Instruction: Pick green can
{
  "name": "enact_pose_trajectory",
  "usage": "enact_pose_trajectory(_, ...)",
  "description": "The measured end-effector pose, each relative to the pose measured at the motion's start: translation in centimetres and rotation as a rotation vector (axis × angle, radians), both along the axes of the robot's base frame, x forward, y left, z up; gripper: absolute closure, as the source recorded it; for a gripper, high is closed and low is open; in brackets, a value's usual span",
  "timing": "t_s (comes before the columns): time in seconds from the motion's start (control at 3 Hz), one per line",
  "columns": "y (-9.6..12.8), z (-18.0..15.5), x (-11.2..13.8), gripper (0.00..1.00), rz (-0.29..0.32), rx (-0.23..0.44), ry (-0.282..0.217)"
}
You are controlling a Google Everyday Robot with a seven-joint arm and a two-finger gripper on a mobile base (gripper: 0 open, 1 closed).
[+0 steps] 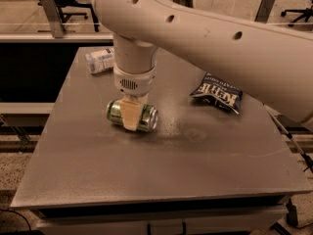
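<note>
Lying sideways on desk [195,160]: green can [147,117], midsection hidden beneath end effector [131,114]; grip state cannot be told.

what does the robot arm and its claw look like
Thick, smooth off-white arm, tube-shaped, with small dark round holes along it. A round white wrist with a dark vent grille carries the pale tan, flat claw, down at the green can. No cables show.

We see a shiny green metal can [145,117] on a matt grey table [146,170], with our smooth, cream plastic gripper [131,113] directly over its middle. The dark snack bag [216,93] looks glossy.
</note>
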State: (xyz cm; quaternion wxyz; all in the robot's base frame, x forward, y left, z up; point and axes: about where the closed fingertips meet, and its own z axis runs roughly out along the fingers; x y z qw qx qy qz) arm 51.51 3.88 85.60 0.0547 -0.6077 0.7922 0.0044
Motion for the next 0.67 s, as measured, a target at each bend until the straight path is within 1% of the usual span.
enact_pose_trajectory(0.33,-0.4,1.6,0.1,0.83,0.017,0.007,-0.023)
enact_pose_trajectory(0.67,-0.9,4.4,0.2,1.00,0.042,0.032,-0.064)
